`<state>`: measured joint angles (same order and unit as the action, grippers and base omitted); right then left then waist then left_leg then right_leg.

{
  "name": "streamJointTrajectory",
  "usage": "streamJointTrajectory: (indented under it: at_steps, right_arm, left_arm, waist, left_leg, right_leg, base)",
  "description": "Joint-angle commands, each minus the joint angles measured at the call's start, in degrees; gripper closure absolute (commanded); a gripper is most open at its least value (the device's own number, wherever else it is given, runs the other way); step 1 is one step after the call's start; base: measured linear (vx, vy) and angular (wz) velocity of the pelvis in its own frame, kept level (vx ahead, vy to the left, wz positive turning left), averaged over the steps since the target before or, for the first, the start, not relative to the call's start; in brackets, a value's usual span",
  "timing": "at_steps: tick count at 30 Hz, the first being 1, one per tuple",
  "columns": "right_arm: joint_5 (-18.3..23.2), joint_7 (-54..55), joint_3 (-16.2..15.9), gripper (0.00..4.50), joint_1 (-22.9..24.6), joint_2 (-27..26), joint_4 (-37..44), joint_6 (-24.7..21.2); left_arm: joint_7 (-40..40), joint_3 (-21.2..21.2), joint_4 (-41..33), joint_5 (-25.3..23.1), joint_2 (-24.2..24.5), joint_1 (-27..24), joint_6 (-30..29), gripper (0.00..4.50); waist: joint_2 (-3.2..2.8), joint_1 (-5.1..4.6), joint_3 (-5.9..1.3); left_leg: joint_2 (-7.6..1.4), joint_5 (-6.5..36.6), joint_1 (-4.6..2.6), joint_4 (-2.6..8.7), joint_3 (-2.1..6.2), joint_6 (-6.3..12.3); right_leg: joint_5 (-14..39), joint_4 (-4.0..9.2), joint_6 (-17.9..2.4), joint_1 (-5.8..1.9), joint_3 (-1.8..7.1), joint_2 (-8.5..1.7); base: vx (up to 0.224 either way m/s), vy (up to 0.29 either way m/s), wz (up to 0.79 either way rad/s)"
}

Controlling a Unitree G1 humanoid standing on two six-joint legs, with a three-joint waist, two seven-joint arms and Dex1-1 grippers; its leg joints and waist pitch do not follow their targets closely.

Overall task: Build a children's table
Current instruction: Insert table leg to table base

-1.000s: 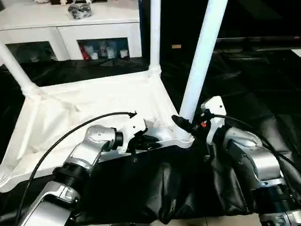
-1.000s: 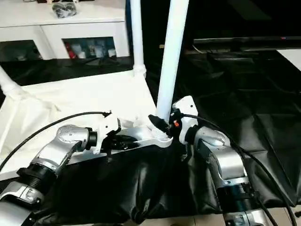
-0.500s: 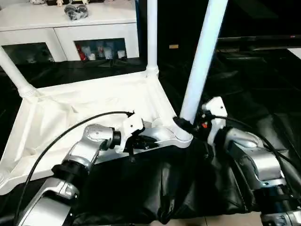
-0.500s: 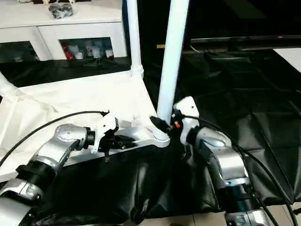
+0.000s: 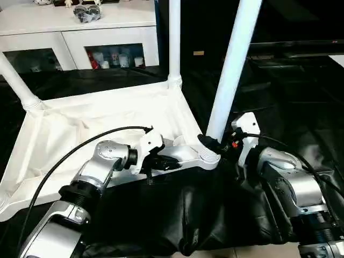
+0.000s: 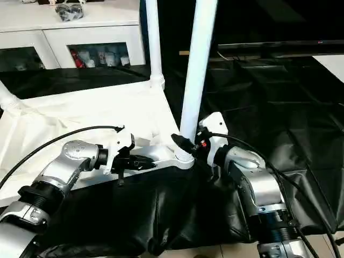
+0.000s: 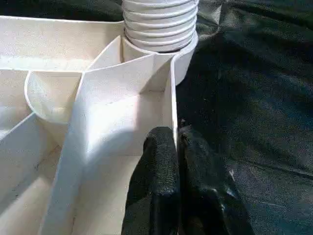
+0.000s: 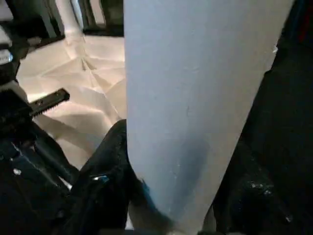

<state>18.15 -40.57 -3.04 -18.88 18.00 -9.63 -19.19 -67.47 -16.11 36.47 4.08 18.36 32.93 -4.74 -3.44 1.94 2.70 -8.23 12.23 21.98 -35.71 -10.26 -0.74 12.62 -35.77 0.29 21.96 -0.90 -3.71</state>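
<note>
The white tabletop (image 5: 80, 129) lies underside up on black cloth. Three white legs stand in its corner sockets: one at the far left (image 5: 16, 78), one at the far corner (image 5: 174, 37), one at the near right corner (image 5: 228, 80). My left gripper (image 5: 172, 160) is shut on the tabletop's thin rim wall (image 7: 173, 107), just beside the near right socket (image 5: 208, 157); its black fingers (image 7: 161, 166) pinch the wall from both sides. My right gripper (image 5: 212, 144) is shut around the base of the near right leg (image 8: 195, 98), one finger (image 8: 105, 171) on each side of it.
Black cloth (image 5: 279, 97) covers the floor around the tabletop. A white cabinet (image 5: 80, 32) with glass-fronted shelves stands behind, with a dark bundle (image 5: 88, 12) on top. Bare floor (image 5: 242, 251) shows at the near edge.
My left gripper has closed down onto the tabletop's rim. The right gripper has kept its hold on the leg. The whole view has shifted slightly.
</note>
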Motion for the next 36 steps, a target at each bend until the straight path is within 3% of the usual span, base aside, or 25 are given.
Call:
streamJointTrajectory:
  at_steps: [1, 11, 12, 15, 18, 23, 28, 29, 30, 33, 36]
  right_arm:
    - [-0.4, 0.3, 1.0, 2.63, 1.1, 0.1, -2.4, 0.1]
    - [1.8, 1.3, 5.1, 2.63, 4.8, -3.1, -7.7, 7.3]
    - [2.0, 1.4, 5.4, 2.63, 5.1, -3.5, -8.0, 8.0]
    - [1.6, 1.4, 5.4, 2.63, 6.8, -4.3, -8.9, 11.3]
    - [1.5, 1.5, 5.5, 2.63, 7.9, -5.0, -9.5, 13.6]
    - [1.4, 2.0, 5.7, 2.63, 8.6, -5.7, -9.4, 14.9]
    - [-1.0, 2.0, 3.5, 2.63, 9.2, -5.2, -9.1, 17.4]
    - [-1.0, 2.0, 3.5, 2.63, 9.2, -5.2, -9.1, 17.4]
    - [-3.3, 1.8, 1.4, 2.63, 9.3, -4.0, -8.1, 17.6]
    - [-4.6, 1.3, -0.1, 2.63, 9.2, -3.1, -7.3, 17.2]
    - [-5.0, 0.0, -1.8, 2.63, 9.4, -2.6, -5.1, 16.2]
  left_arm:
    - [-1.5, -0.9, -0.7, 0.3, -0.2, -1.6, -0.9, 4.50]
    - [0.4, 0.3, -2.3, 1.0, -1.1, -2.3, -1.4, 4.50]
    - [0.5, 0.4, -2.4, 1.0, -1.2, -2.3, -1.4, 4.50]
    - [0.7, 0.6, -2.7, 1.0, -1.3, -2.3, -1.9, 4.50]
    - [0.9, 0.7, -2.5, 0.9, -1.5, -2.1, -1.8, 4.50]
    - [1.0, 0.8, -2.3, 0.9, -1.6, -1.9, -1.8, 4.50]
    - [1.0, 0.7, -2.2, 0.6, -1.5, -1.9, -1.7, 4.50]
    - [1.0, 0.7, -2.2, 0.6, -1.5, -1.9, -1.7, 4.50]
    - [0.9, 0.4, -2.4, 0.2, -1.2, -2.0, -1.6, 4.50]
    - [0.8, 0.3, -2.3, 0.1, -1.1, -1.9, -1.5, 4.50]
    - [0.8, 0.2, -2.1, -0.1, -1.1, -1.8, -1.4, 4.50]
  waist:
    - [0.94, 0.00, -3.09]
    - [0.78, -0.12, -2.98]
    - [0.44, -0.05, -2.97]
    - [0.46, -0.10, -3.03]
    - [0.53, -0.12, -3.12]
    - [0.58, -0.13, -3.00]
    - [0.58, -0.05, -3.08]
    - [0.58, -0.06, -3.06]
    - [0.58, -0.03, -3.04]
    - [0.62, -0.14, -2.83]
    - [0.81, -0.20, -2.89]
  left_leg:
    - [-4.98, 9.7, -1.08, 5.28, 1.87, 2.35]
    - [-4.98, 10.6, -1.08, 5.51, 1.86, 2.80]
    - [-5.00, 10.9, -1.13, 5.54, 1.86, 2.68]
    - [-5.07, 11.5, -1.17, 5.65, 1.85, 2.34]
    - [-5.02, 10.4, -1.05, 5.62, 1.85, 3.14]
    - [-5.07, 11.0, -1.08, 5.76, 1.85, 3.42]
    - [-5.08, 10.6, -1.07, 5.81, 1.86, 3.42]
    - [-5.07, 10.4, -1.04, 5.79, 1.84, 3.49]
    - [-5.06, 10.4, -1.03, 5.80, 1.84, 3.54]
    - [-5.08, 12.2, -1.14, 5.98, 1.87, 2.93]
    - [-5.15, 12.3, -1.09, 6.04, 1.94, 2.84]
  right_leg:
    - [4.8, 4.33, -17.0, -2.04, 2.39, -5.18]
    - [5.7, 4.57, -16.8, -1.86, 2.31, -5.12]
    - [6.1, 4.59, -16.8, -1.80, 2.32, -5.14]
    - [6.0, 4.72, -16.6, -1.76, 2.34, -5.16]
    - [4.6, 4.61, -16.7, -1.89, 2.28, -5.18]
    - [5.9, 4.80, -16.4, -1.81, 2.27, -5.15]
    - [5.7, 4.78, -16.2, -1.83, 2.27, -5.14]
    - [5.4, 4.79, -16.1, -1.81, 2.26, -5.15]
    - [5.5, 4.81, -16.1, -1.80, 2.26, -5.16]
    - [8.8, 5.15, -15.3, -1.72, 2.36, -5.17]
    - [8.7, 5.15, -15.0, -1.72, 2.42, -5.14]
  base:
    - [0.000, 0.000, 0.00]
    - [0.000, 0.000, 0.00]
    - [0.000, 0.000, 0.00]
    - [0.000, 0.000, 0.00]
    - [0.000, 0.000, 0.00]
    - [0.000, 0.000, 0.00]
    - [0.000, 0.000, 0.00]
    - [0.000, 0.000, 0.00]
    - [0.000, 0.000, 0.00]
    - [0.000, 0.000, 0.00]
    - [0.000, 0.000, 0.00]
